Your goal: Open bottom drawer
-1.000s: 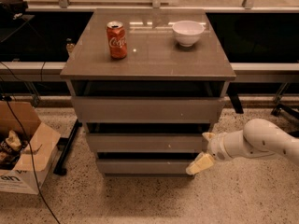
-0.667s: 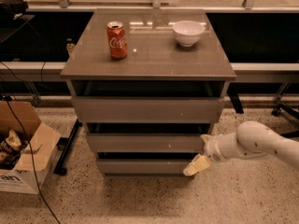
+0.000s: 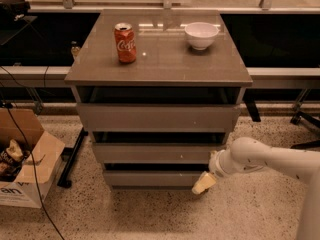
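Observation:
The bottom drawer [image 3: 155,178] is the lowest and slimmest grey-brown front of the cabinet, with a dark gap above it. The middle drawer [image 3: 155,152] with a small white speck and the tall top drawer [image 3: 157,117] sit above it. My gripper [image 3: 204,182] comes in on the white arm [image 3: 270,159] from the right. Its pale tip is at the right end of the bottom drawer's front, low near the floor.
A red cola can [image 3: 125,43] and a white bowl [image 3: 201,35] stand on the cabinet top [image 3: 160,59]. An open cardboard box [image 3: 25,159] with cables sits on the floor at left. Dark bench legs stand behind on both sides.
My gripper has moved down and slightly left along the bottom drawer's right end. The drawers look unchanged.

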Motion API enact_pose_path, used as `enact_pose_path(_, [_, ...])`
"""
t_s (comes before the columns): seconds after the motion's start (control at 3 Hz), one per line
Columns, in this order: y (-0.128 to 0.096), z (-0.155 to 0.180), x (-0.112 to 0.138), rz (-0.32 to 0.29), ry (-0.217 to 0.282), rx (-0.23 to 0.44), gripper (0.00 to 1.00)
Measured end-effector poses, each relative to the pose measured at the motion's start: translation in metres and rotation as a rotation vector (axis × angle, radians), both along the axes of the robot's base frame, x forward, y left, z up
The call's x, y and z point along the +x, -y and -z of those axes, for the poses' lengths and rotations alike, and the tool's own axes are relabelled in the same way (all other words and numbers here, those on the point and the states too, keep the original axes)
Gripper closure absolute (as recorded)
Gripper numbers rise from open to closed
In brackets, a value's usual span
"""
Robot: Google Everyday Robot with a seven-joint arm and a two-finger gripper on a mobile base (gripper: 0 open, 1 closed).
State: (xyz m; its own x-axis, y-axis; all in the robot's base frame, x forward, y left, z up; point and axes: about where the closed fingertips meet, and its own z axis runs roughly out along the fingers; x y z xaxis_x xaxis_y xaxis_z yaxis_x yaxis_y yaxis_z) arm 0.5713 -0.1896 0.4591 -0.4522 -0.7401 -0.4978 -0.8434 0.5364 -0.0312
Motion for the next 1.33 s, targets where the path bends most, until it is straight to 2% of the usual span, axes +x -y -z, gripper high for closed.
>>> enact_pose_path(0.33, [0.001, 0.025, 0.006, 0.003, -0.015, -0.031, 0.0])
enact_pose_path(0.67, [0.003, 0.048, 0.006, 0.035, -0.026, 0.004, 0.0])
enact_pose_path(1.0, [0.009, 0.068, 0.005, 0.084, -0.038, 0.091, 0.0])
enact_pose_path(1.33, [0.013, 0.071, 0.004, 0.096, -0.039, 0.096, 0.0])
